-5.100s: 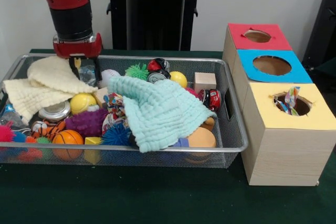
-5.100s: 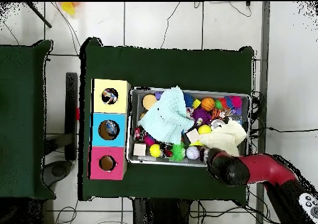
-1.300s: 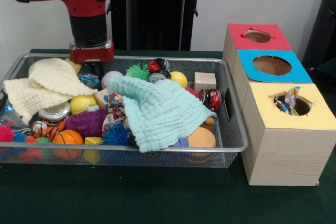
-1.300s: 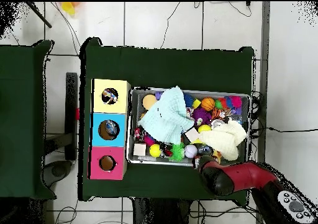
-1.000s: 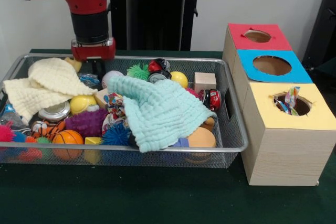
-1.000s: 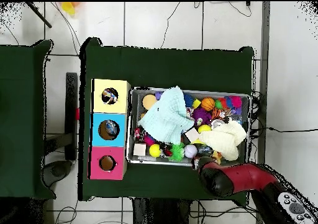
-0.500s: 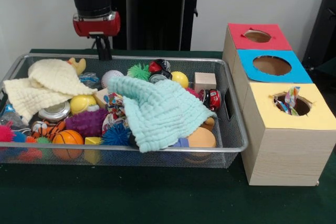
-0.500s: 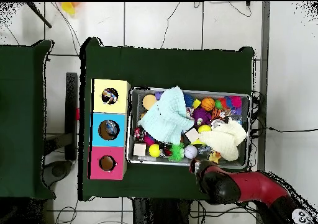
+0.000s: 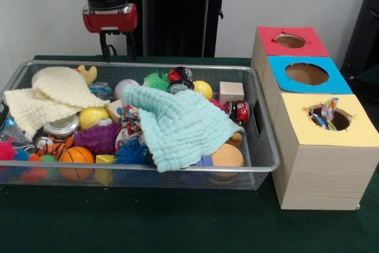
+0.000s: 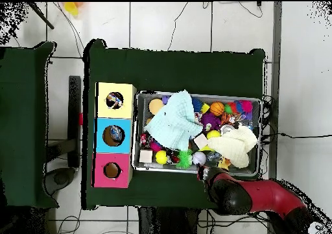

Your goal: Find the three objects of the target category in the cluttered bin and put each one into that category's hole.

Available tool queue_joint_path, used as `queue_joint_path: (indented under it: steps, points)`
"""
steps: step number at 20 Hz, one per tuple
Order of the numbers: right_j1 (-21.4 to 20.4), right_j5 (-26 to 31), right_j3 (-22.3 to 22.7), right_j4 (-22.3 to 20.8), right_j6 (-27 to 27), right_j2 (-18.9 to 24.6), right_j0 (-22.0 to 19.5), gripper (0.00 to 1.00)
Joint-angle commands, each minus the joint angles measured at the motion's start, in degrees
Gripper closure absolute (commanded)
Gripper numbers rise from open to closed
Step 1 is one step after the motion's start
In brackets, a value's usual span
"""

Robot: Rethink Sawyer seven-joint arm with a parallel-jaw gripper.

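My gripper [image 9: 117, 48] hangs open and empty above the back rim of the wire bin [image 9: 148, 170], near its left end. In the overhead view the red arm [image 10: 253, 194] hides it. Just below it in the bin lie a yellow rubber duck [image 9: 89, 74], a cream cloth [image 9: 53, 90] and a white ball [image 9: 123, 87]. A mint cloth [image 9: 177, 122] covers the middle of the bin. Three boxes with holes stand to the right: red [image 9: 269, 37], blue [image 9: 278, 66] and yellow [image 9: 296, 122]. A colourful scrap [image 9: 327, 112] sticks out of the yellow box's hole.
The bin also holds a wooden cube [image 9: 231, 92], a red toy car [image 9: 240, 112], a yellow ball [image 9: 201, 89], a green spiky ball [image 9: 155, 80], a small basketball [image 9: 77, 155] and a purple fuzzy toy [image 9: 98, 137]. A black stand [image 9: 174, 16] rises behind the bin.
The gripper has risen from inside the bin beside the duck to above the back rim. Its fingers, together half a second ago, now stand apart. Nothing came up with it.
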Motion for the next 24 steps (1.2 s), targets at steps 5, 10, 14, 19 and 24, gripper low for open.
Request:
queue_joint_path:
  steps: [5, 10, 14, 19, 24]
  points:
    - [-2.4, -2.1, -1.3, -4.1, -1.9, 1.2, 2.0, 0.0]
    - [-3.0, 0.5, -3.5, -4.3, -4.7, 1.6, 0.1, 0.0]
    - [-3.0, 2.1, -3.9, -3.1, -6.6, 3.2, -1.9, 0.0]
    - [-8.0, 6.7, -1.7, 1.9, -7.8, 5.8, -2.2, 0.0]
    - [-2.8, 2.8, -5.1, -2.9, -3.5, 1.6, 1.3, 0.0]
